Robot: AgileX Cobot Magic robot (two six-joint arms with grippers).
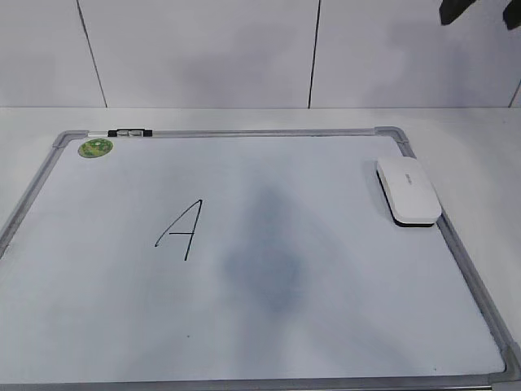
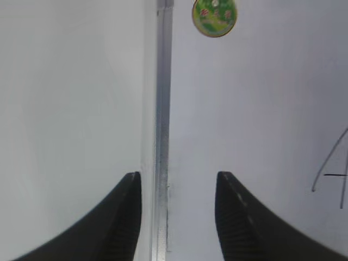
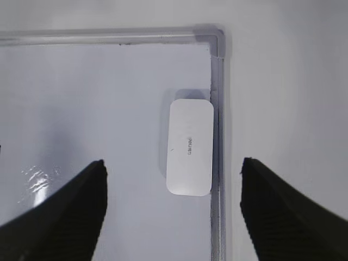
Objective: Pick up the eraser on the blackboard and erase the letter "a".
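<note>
The white eraser point(image 1: 408, 191) lies flat on the blackboard point(image 1: 366, 285), against its right frame near the far right corner. No small "a" shows. Only a tall capital "A" point(image 1: 181, 230) is written left of centre, with a grey shadow point(image 1: 264, 261) to its right. My right gripper point(image 3: 173, 161) is open and empty, hovering above the eraser point(image 3: 190, 147), which lies between and ahead of the jaws. My left gripper point(image 2: 178, 179) is open and empty above the board's left frame point(image 2: 162, 109).
A round green sticker point(image 1: 96, 148) sits at the board's far left corner and also shows in the left wrist view point(image 2: 214, 16). A black and white piece point(image 1: 130, 131) rests on the far frame. A white table surrounds the board, with a white wall behind.
</note>
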